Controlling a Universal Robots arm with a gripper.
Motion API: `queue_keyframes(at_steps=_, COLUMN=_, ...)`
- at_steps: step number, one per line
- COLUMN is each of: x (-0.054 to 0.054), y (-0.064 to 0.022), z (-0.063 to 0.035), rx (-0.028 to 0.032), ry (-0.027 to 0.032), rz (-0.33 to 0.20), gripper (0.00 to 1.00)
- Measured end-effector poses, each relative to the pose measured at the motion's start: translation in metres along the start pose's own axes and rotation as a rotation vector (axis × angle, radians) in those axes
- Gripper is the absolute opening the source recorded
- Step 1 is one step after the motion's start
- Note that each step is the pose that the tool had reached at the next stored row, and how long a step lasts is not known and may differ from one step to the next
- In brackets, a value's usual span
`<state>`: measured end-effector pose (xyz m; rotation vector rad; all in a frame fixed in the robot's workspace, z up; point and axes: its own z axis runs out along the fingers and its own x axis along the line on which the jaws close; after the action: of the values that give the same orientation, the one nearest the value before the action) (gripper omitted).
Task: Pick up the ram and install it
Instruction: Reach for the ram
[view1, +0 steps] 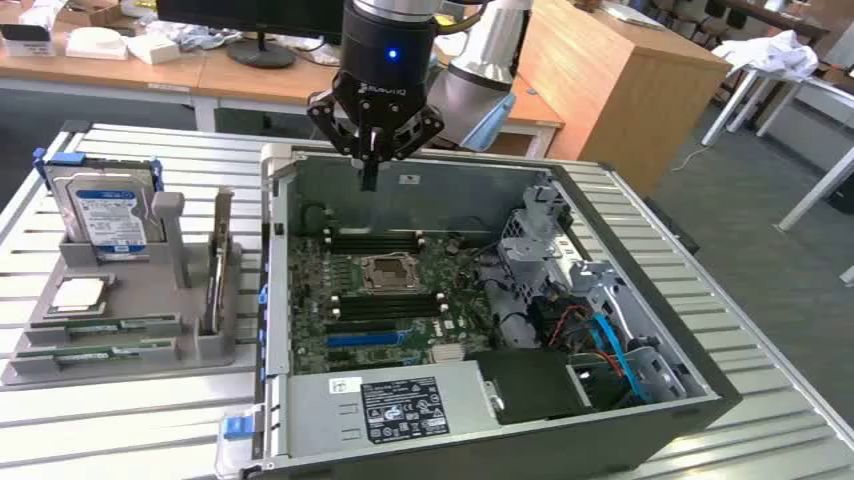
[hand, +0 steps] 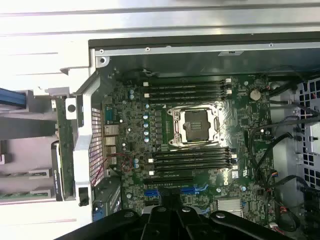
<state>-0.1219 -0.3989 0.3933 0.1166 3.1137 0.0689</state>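
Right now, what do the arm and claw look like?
Black claw with linked fingers, white lettering on its body and a blue light on the black wrist above. Arm is silver-grey tube with a pale blue joint cap.

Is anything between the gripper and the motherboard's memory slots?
Nothing visible. The gripper hangs above the open case, and the memory slots beside the CPU socket lie uncovered; cables sit clear of them.
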Motion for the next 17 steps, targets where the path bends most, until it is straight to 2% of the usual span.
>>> queue_keyframes(at_steps=10, x=0.0004, y=0.0, z=0.0, rx=0.0, ry=0.0, rz=0.0, gripper=0.1)
queue_keyframes(at_steps=17, x=0.0061, y=-0.0005, z=-0.0002, rx=0.0, ry=0.0, rz=0.0, gripper=0.1)
